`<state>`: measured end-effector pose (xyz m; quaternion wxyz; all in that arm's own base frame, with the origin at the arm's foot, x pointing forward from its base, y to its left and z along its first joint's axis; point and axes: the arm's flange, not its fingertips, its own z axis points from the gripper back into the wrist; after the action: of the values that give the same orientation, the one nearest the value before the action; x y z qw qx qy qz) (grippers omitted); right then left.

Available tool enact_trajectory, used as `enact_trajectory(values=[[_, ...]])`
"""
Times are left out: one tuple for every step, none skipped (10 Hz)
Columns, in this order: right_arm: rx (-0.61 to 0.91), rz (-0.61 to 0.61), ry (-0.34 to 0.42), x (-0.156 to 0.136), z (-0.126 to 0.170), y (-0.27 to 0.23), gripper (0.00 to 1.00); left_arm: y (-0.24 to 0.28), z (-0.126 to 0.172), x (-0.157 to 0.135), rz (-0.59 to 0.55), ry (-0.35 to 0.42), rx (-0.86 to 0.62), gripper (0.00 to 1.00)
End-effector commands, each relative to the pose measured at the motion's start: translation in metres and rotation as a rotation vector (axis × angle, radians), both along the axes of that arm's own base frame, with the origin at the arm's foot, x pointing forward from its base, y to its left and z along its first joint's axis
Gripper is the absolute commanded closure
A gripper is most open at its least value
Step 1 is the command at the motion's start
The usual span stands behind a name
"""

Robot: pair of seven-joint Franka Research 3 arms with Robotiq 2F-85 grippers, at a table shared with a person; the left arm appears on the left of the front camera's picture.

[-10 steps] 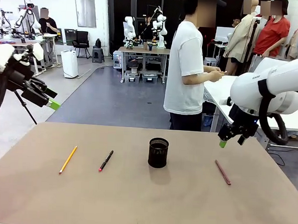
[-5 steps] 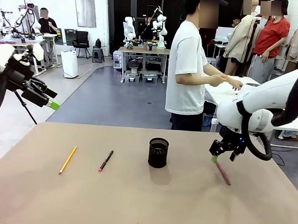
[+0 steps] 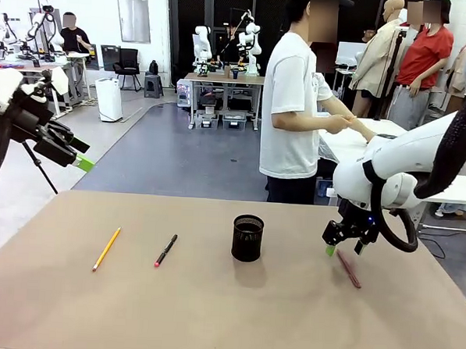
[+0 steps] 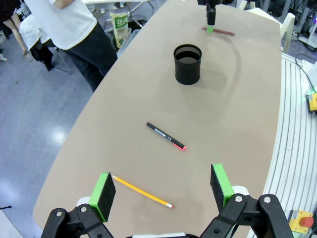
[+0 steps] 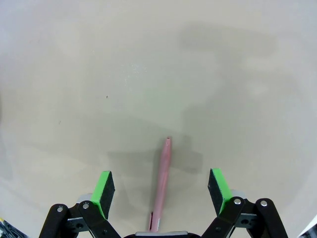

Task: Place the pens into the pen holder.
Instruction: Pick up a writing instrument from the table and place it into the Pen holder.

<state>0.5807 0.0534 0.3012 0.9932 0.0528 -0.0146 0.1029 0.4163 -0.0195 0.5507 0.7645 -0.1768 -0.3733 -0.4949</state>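
Three pens lie on the tan table (image 3: 210, 314). A yellow-orange pencil (image 3: 106, 248) (image 4: 142, 191) is at the left, and a black pen with a red end (image 3: 166, 250) (image 4: 166, 136) lies right of it. A reddish-brown pen (image 3: 348, 268) (image 5: 162, 182) (image 4: 218, 30) lies at the right. The black mesh pen holder (image 3: 247, 238) (image 4: 188, 64) stands upright in the middle. My right gripper (image 3: 339, 247) (image 5: 162, 186) hangs open just above the reddish-brown pen, its green pads (image 5: 105, 187) either side of it. My left gripper (image 3: 76, 155) (image 4: 162, 187) is open, high off the table's left edge.
A person in a white T-shirt (image 3: 293, 107) stands beyond the table's far edge, turned toward another white table (image 3: 352, 145) at the right. Floor drops away past the table's left edge (image 4: 74, 144).
My right arm has come down and leftward, from above the far right of the table to just over the reddish-brown pen. The left arm has stayed still.
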Motion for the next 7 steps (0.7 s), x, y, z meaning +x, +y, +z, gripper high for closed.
enact_trajectory(values=[[-0.027, -0.026, 0.022, 0.0067, -0.0034, 0.0073, 0.0, 0.0007, 0.0007, -0.0003, -0.003, -0.001, -0.005, 0.0], [-0.033, -0.026, 0.02, 0.0049, -0.0053, 0.0086, 0.0, 0.0007, 0.0007, -0.0003, -0.003, -0.001, -0.005, 0.0], [-0.039, -0.023, 0.02, 0.0064, -0.0041, 0.0075, 0.0, 0.0007, 0.0007, -0.0003, -0.003, -0.001, -0.005, 0.0], [-0.047, -0.029, 0.019, 0.006, -0.0062, 0.0085, 0.0, 0.0007, 0.0007, -0.0003, -0.003, -0.001, -0.005, 0.0], [-0.061, -0.031, 0.02, 0.0062, -0.0079, 0.0101, 0.0, 0.0007, 0.0007, -0.0003, -0.003, -0.001, -0.005, 0.0], [-0.07, -0.034, 0.022, 0.0048, -0.01, 0.0125, 0.0, 0.0007, 0.0007, -0.0003, -0.003, -0.001, -0.005, 0.0], [-0.087, -0.033, 0.02, 0.0047, -0.0094, 0.0129, 0.0, 0.0007, 0.0007, -0.0003, -0.003, -0.001, -0.005, 0.0]])
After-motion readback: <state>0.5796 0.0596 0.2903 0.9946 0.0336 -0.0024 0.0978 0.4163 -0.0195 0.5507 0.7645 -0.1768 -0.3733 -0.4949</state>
